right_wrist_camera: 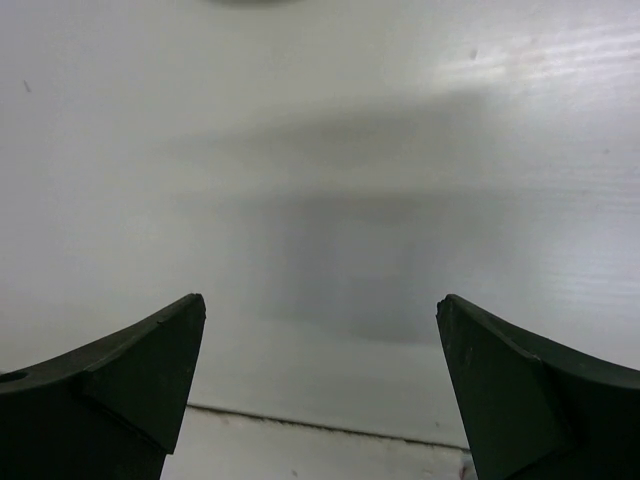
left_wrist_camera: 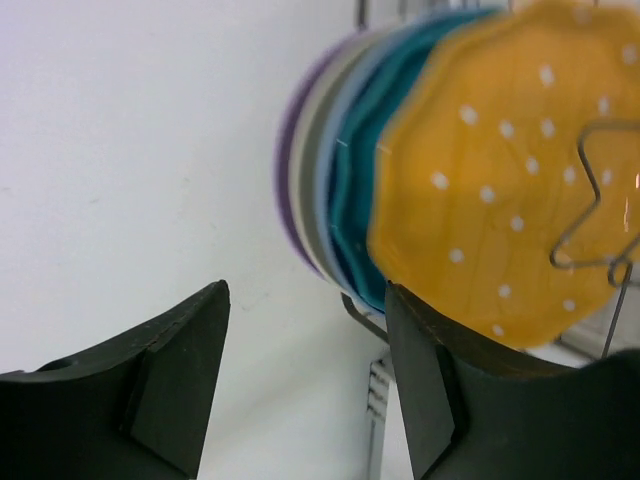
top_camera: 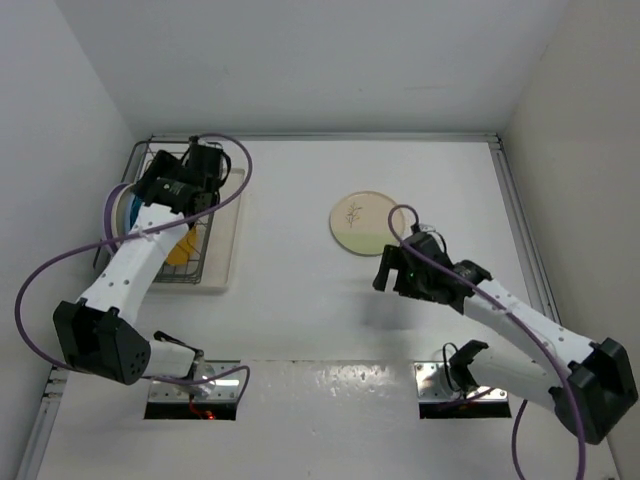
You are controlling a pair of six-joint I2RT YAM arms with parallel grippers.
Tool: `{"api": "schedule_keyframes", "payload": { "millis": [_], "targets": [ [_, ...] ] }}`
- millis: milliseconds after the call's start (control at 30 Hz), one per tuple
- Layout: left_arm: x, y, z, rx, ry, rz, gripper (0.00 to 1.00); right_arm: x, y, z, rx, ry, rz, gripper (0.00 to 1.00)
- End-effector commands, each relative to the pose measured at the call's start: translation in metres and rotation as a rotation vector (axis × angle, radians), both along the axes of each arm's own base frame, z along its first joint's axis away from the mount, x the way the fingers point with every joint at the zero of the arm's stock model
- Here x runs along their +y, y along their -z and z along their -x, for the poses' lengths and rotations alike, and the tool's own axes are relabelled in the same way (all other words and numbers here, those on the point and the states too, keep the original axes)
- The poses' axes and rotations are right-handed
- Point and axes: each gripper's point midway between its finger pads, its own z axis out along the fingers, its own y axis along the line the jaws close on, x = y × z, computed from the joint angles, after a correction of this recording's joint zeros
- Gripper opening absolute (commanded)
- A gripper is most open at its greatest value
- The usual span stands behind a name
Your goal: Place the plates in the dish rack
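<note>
1. Two arms reach over a white surface (top_camera: 300,330) closed in by plain white walls (top_camera: 60,100) in the top view. At upper left the left hand (top_camera: 203,160) hovers over the dish rack (top_camera: 148,152), which sits on its cream drip tray (top_camera: 232,235) beside the left wall. The sprig plate (top_camera: 362,222) lies flat mid-frame, with the right hand (top_camera: 386,270) just below it.
2. Left wrist view: the left hand's fingers stand parted with nothing between them. Behind them, at upper right, five plates stand on edge: purple plate (left_wrist_camera: 285,170), cream plate (left_wrist_camera: 312,170), light blue plate (left_wrist_camera: 336,125), teal plate (left_wrist_camera: 360,180) and, nearest, the orange-yellow dotted plate (left_wrist_camera: 500,170).
3. Right wrist view: the right hand is spread wide and empty above bare white surface crossed by a soft grey shadow.
</note>
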Motion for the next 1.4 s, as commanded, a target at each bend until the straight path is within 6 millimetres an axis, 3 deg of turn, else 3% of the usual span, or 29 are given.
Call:
{"api": "schedule_keyframes", "payload": {
  "millis": [0, 33, 67, 100, 133, 200, 233, 267, 367, 400, 433, 467, 500, 533, 567, 600, 733, 833, 867, 900, 933, 967, 1033, 1067, 1133, 1200, 1233, 1300, 1367],
  "targets": [
    [0.003, -0.064, -0.001, -0.197, -0.020, 0.045, 0.69, 0.008, -0.037, -0.039, -0.009, 0.050, -0.106, 0.99],
    [-0.001, -0.075, -0.003, -0.241, 0.003, 0.084, 0.69, 0.005, -0.048, -0.054, -0.014, 0.075, -0.142, 0.99],
    [-0.007, -0.082, -0.007, -0.262, 0.034, 0.110, 0.69, -0.006, -0.033, -0.064, 0.044, 0.117, -0.115, 0.99],
    [-0.014, -0.092, -0.008, -0.305, 0.069, 0.153, 0.69, -0.009, -0.033, -0.072, 0.048, 0.132, -0.117, 0.99],
    [-0.026, -0.101, -0.014, -0.345, 0.138, 0.230, 0.69, -0.016, -0.046, -0.091, 0.020, 0.177, -0.135, 0.99],
    [-0.045, -0.113, -0.013, -0.390, 0.243, 0.323, 0.70, -0.038, -0.022, -0.111, 0.084, 0.283, -0.105, 0.99],
    [-0.066, -0.109, -0.020, -0.379, 0.350, 0.414, 0.71, -0.042, -0.024, -0.129, 0.076, 0.310, -0.091, 0.99],
    [-0.083, -0.103, -0.021, -0.340, 0.425, 0.463, 0.71, -0.050, -0.009, -0.138, 0.102, 0.329, -0.060, 0.97],
    [-0.137, -0.065, -0.011, -0.127, 0.630, 0.622, 0.71, -0.061, -0.009, -0.176, 0.113, 0.357, -0.046, 0.93],
    [-0.152, -0.046, -0.006, -0.034, 0.658, 0.663, 0.73, -0.061, 0.021, -0.178, 0.195, 0.348, -0.019, 0.91],
    [-0.167, -0.028, 0.000, 0.045, 0.700, 0.714, 0.73, -0.061, 0.017, -0.192, 0.181, 0.341, -0.009, 0.91],
    [-0.171, -0.018, 0.000, 0.074, 0.699, 0.737, 0.73, -0.063, 0.014, -0.201, 0.183, 0.324, 0.019, 0.91],
    [-0.178, -0.006, 0.003, 0.116, 0.699, 0.755, 0.73, -0.067, 0.044, -0.199, 0.254, 0.325, 0.061, 0.89],
    [-0.182, 0.006, 0.006, 0.148, 0.703, 0.761, 0.73, -0.065, 0.035, -0.214, 0.233, 0.312, 0.059, 0.83],
    [-0.182, 0.010, 0.005, 0.152, 0.702, 0.761, 0.73, -0.066, 0.041, -0.214, 0.254, 0.308, 0.072, 0.80],
    [-0.183, 0.014, 0.003, 0.148, 0.703, 0.761, 0.73, -0.067, 0.062, -0.209, 0.309, 0.305, 0.090, 0.77],
    [-0.189, 0.042, 0.000, 0.189, 0.683, 0.773, 0.73, -0.069, 0.082, -0.216, 0.328, 0.317, 0.100, 0.60],
    [-0.207, 0.056, -0.002, 0.236, 0.713, 0.813, 0.73, -0.074, 0.094, -0.209, 0.358, 0.315, 0.127, 0.26],
    [-0.209, 0.060, -0.002, 0.252, 0.716, 0.823, 0.73, -0.075, 0.100, -0.200, 0.380, 0.298, 0.142, 0.07],
    [-0.218, 0.069, -0.001, 0.293, 0.730, 0.843, 0.73, -0.074, 0.101, -0.197, 0.378, 0.276, 0.152, 0.00],
    [-0.226, 0.073, -0.002, 0.307, 0.747, 0.852, 0.73, -0.073, 0.096, -0.196, 0.364, 0.258, 0.153, 0.00],
    [-0.230, 0.077, -0.004, 0.319, 0.752, 0.862, 0.73, -0.072, 0.106, -0.178, 0.389, 0.217, 0.178, 0.00],
    [-0.246, 0.096, -0.001, 0.385, 0.766, 0.895, 0.73, -0.063, 0.091, -0.181, 0.304, 0.123, 0.179, 0.00],
    [-0.251, 0.105, -0.001, 0.408, 0.774, 0.915, 0.73, -0.059, 0.103, -0.156, 0.336, 0.087, 0.194, 0.00],
    [-0.266, 0.120, 0.002, 0.450, 0.791, 0.939, 0.73, -0.042, 0.083, -0.152, 0.258, 0.041, 0.166, 0.00],
    [-0.285, 0.139, 0.004, 0.500, 0.801, 1.004, 0.73, -0.036, 0.087, -0.120, 0.277, 0.031, 0.136, 0.00],
    [-0.290, 0.148, 0.005, 0.527, 0.806, 1.028, 0.73, -0.023, 0.076, -0.118, 0.217, 0.061, 0.070, 0.00],
    [-0.308, 0.165, 0.006, 0.580, 0.810, 1.116, 0.73, -0.016, 0.086, -0.096, 0.237, 0.102, 0.017, 0.00],
    [-0.321, 0.177, 0.006, 0.616, 0.802, 1.159, 0.73, 0.001, 0.074, -0.093, 0.186, 0.125, -0.036, 0.00]
  ]
}}
